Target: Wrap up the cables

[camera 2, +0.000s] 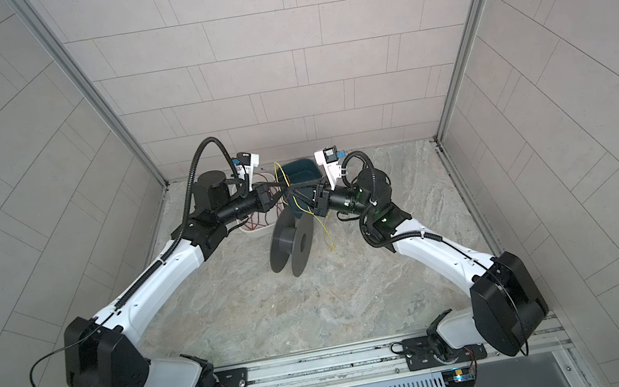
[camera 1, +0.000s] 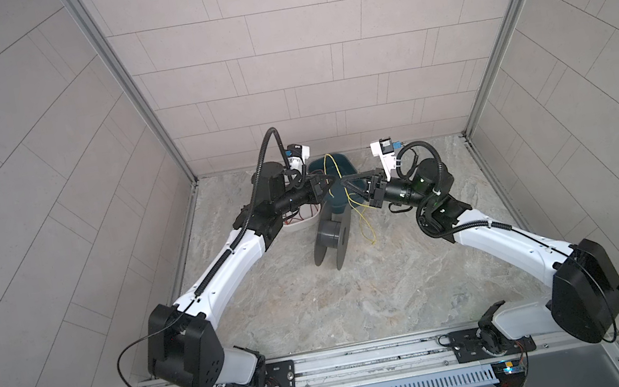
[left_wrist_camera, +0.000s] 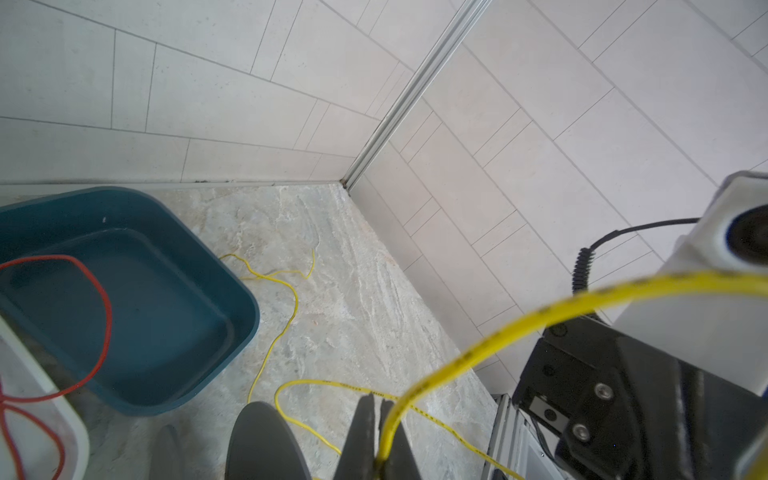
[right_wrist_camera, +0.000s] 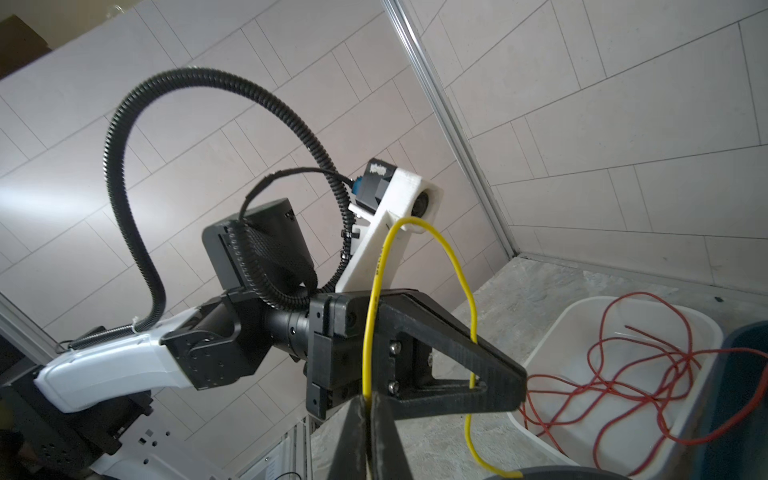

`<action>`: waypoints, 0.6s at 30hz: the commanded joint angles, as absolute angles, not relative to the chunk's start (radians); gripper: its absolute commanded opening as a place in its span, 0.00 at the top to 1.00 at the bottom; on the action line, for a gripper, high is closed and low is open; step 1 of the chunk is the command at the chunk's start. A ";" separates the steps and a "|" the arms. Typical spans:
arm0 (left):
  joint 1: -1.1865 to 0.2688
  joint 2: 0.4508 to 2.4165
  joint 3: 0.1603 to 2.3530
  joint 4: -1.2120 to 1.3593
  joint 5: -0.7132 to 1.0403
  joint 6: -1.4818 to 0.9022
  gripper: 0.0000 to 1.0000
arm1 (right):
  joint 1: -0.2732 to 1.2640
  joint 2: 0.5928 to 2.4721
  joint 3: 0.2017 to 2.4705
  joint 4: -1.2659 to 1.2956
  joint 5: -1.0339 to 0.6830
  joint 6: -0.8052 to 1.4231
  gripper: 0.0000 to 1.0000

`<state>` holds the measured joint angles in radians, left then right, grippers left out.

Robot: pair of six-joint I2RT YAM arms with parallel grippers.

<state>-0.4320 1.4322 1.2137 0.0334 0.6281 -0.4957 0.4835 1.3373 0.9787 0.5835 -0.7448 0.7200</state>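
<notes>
white arm shells (camera 1: 227,267), black joints (camera 1: 181,349), corrugated black hoses (right_wrist_camera: 124,166), silver screws (right_wrist_camera: 394,387)

The spool (camera 1: 331,237) stands on edge on the tabletop (camera 1: 338,307), a tub (left_wrist_camera: 166,299) just behind it. A second tub (camera 1: 301,225), left of the spool, holds a loose wire (right_wrist_camera: 623,374). The cable (right_wrist_camera: 365,353) arcs above the first tub and trails down right of the spool

The left gripper (camera 1: 330,181) and right gripper (camera 1: 348,180) nearly meet above a teal tub (camera 1: 341,163), jaws closed; the yellow cable (camera 1: 362,220) arches up between them and trails down to the counter (camera 1: 359,304) just beside the grey spool (camera 1: 331,237); a white tub (camera 1: 302,225) sits left of the spool.
</notes>
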 commanded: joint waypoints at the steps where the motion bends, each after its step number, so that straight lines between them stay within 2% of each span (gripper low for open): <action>1: -0.426 1.421 1.297 -0.055 0.578 -0.458 1.00 | 0.484 1.267 1.030 0.365 -0.661 0.583 0.88; 5: -0.428 1.431 1.353 -0.135 0.526 -0.479 1.00 | 0.486 1.185 1.097 0.056 -0.499 0.410 0.53; 8: -0.434 1.447 1.365 -0.108 0.503 -0.569 1.00 | 0.489 1.152 1.161 -0.146 -0.373 0.301 0.37; 13: -0.486 1.488 1.459 -0.243 0.346 -0.606 1.00 | 0.507 1.107 1.217 -0.298 -0.211 0.192 0.15; 18: -0.539 1.523 1.529 -0.334 0.226 -0.618 1.00 | 0.589 1.124 1.301 -0.396 -0.024 0.099 0.13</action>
